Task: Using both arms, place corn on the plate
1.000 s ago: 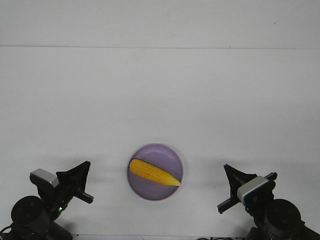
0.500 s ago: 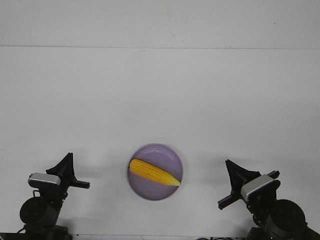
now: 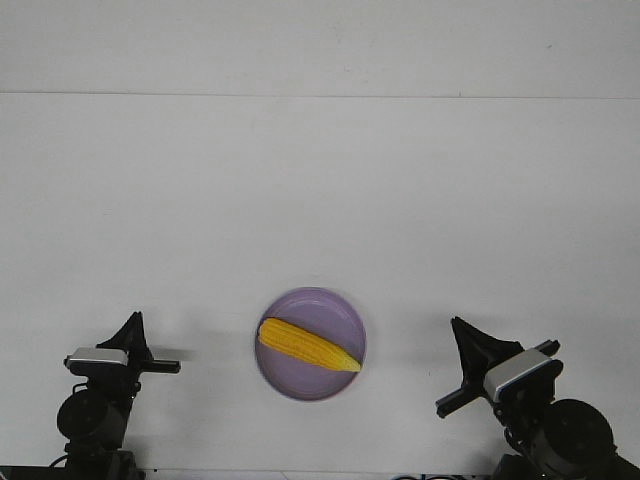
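I read the placing as done: the corn cob [image 3: 307, 345] lies across the lavender plate [image 3: 300, 304] on the bench, both pincers, left [image 3: 133, 327] and right [image 3: 462, 335], well apart from it, shut and empty, so next I'd just park.

Robot lab setup: bare white table [image 3: 320, 200], plain white backdrop, nothing domestic.

From my feed I see a plain white counter [image 3: 320, 200] filling nearly the whole view, evenly lit with only soft shadows. Far ahead of the tools, a thin seam [image 3: 320, 95] crosses it, a paler white strip [image 3: 320, 45] beyond.
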